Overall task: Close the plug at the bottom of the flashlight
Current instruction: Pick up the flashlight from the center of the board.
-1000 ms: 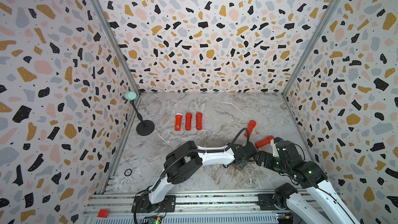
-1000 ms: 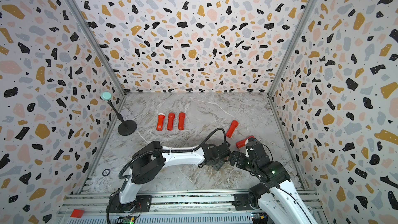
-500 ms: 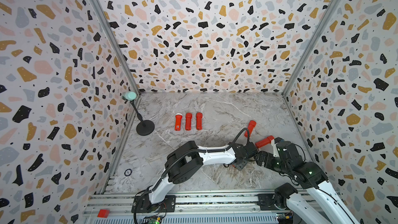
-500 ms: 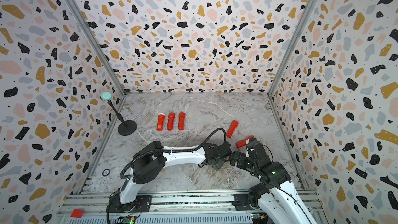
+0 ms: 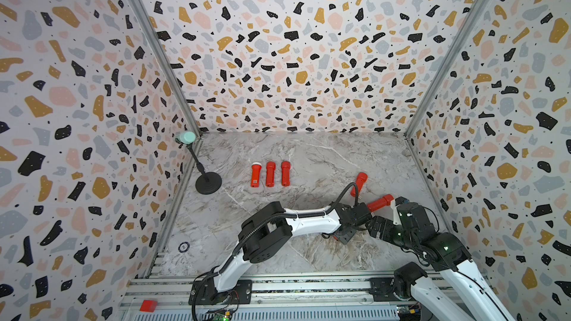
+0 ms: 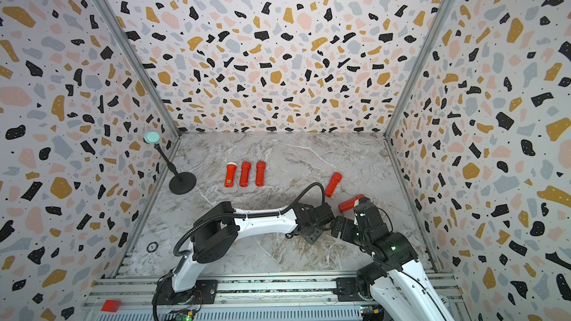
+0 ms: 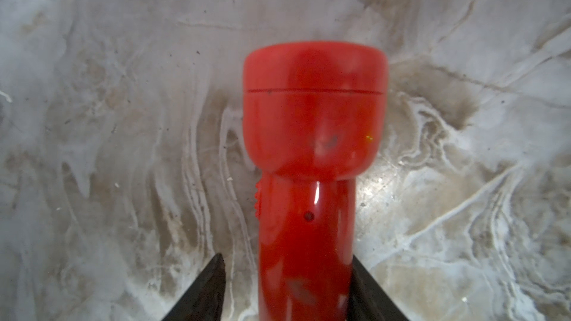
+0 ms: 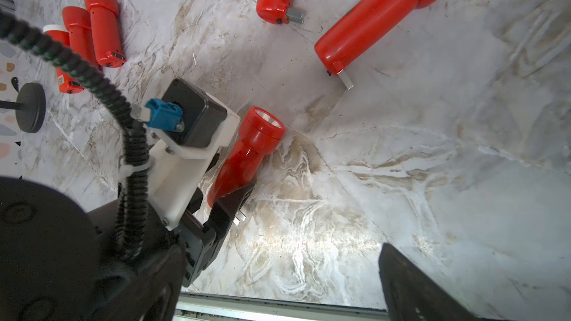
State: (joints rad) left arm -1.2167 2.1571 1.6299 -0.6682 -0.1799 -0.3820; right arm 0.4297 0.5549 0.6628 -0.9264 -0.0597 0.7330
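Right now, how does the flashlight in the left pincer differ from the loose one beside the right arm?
The gripped flashlight is clamped near its base by the left pincer; the loose flashlight lies free on the table. The gripped flashlight shows its silver lens; the loose flashlight, only red shell and a metal plug. Both are red.

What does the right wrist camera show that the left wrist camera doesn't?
Only the right wrist view: the held flashlight seen lens-first, its metal plug sticking out at the bottom, two loose flashlights with plugs out, and a row of three more. Only the left wrist view: the ridged switch on the body's side. Both: that flashlight between the fingers of the left gripper, with the marble table behind.
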